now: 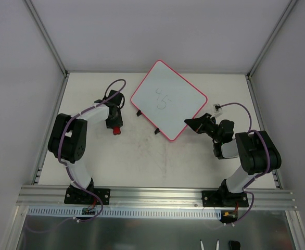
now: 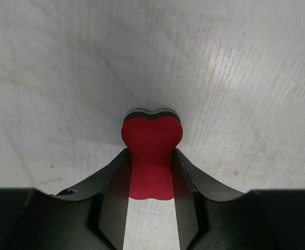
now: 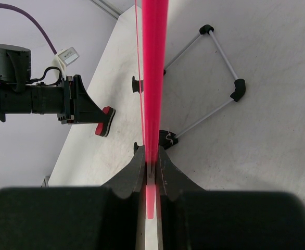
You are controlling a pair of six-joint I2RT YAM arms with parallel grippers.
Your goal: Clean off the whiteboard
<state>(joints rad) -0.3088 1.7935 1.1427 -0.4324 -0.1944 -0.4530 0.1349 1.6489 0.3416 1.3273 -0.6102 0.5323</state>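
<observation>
The whiteboard [image 1: 181,96], white with a red-pink rim, lies at the back centre with a grey "45" [image 1: 162,99] written on it. My right gripper [image 1: 190,124] is shut on its near right edge. In the right wrist view the rim [image 3: 155,78] runs edge-on between the right gripper's [image 3: 151,159] jaws. A small red eraser [image 2: 151,138] is held above the table left of the board. The left gripper [image 2: 151,161] is shut on its narrow waist, and the eraser's rounded end sticks out past the fingertips. From above, the left gripper [image 1: 115,125] points down at the eraser [image 1: 116,131].
Two black clips [image 1: 139,113] sit on the board's near left edge. A wire stand [image 3: 215,78] with black corner pieces shows under the board. Aluminium frame posts and white walls close in the table [image 1: 142,161] at the back and both sides.
</observation>
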